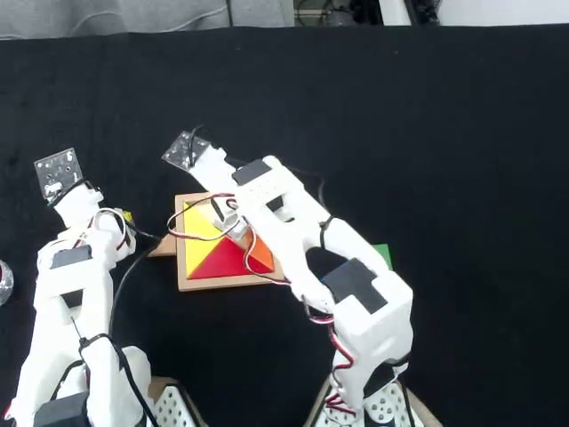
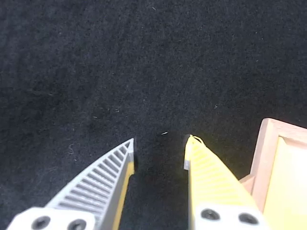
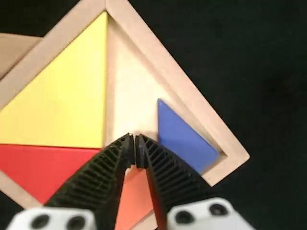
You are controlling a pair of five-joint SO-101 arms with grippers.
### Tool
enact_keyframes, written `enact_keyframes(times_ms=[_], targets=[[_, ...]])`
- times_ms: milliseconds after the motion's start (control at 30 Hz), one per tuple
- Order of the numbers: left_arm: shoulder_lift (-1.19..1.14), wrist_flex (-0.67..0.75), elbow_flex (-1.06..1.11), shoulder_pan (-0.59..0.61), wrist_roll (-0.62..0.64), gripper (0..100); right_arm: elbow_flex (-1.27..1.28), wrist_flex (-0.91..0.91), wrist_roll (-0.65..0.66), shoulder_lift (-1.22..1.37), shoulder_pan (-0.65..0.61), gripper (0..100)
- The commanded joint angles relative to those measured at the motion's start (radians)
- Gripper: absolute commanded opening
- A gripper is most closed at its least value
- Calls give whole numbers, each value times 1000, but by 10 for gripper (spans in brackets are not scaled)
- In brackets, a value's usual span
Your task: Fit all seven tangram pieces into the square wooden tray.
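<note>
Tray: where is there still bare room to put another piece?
Bare wood lies between the yellow triangle and the blue triangle, up to the tray rim. It is crowded by the right gripper, where the red piece and the orange piece meet.

Lab workbench: black-draped table (image 1: 444, 133); equipment (image 1: 356, 11) behind.

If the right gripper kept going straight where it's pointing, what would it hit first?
Probably the bare floor of the tray, between the yellow piece and the blue piece.
</note>
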State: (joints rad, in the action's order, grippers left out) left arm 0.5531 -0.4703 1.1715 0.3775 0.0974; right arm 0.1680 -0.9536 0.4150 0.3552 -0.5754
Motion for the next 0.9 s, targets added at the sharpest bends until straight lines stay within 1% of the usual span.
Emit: enact_keyframes(times_ms=[0,233,367,500,733,867], targets=[[28,14,-7,-13,2,173,-54,9,6,-10,52,11],[28,14,-7,-13,0,173,-53,15,8,-5,61,11],[28,14,-7,-13,0,173,-51,17,46,-7,74,11],[28,14,-7,-13,-2,173,-47,9,48,-12,69,11],[28,14,-7,-13,-2,173,-50,-81,55,-12,60,11],[28,14,-7,-13,-2,173,-48,-86,106,-12,58,11]])
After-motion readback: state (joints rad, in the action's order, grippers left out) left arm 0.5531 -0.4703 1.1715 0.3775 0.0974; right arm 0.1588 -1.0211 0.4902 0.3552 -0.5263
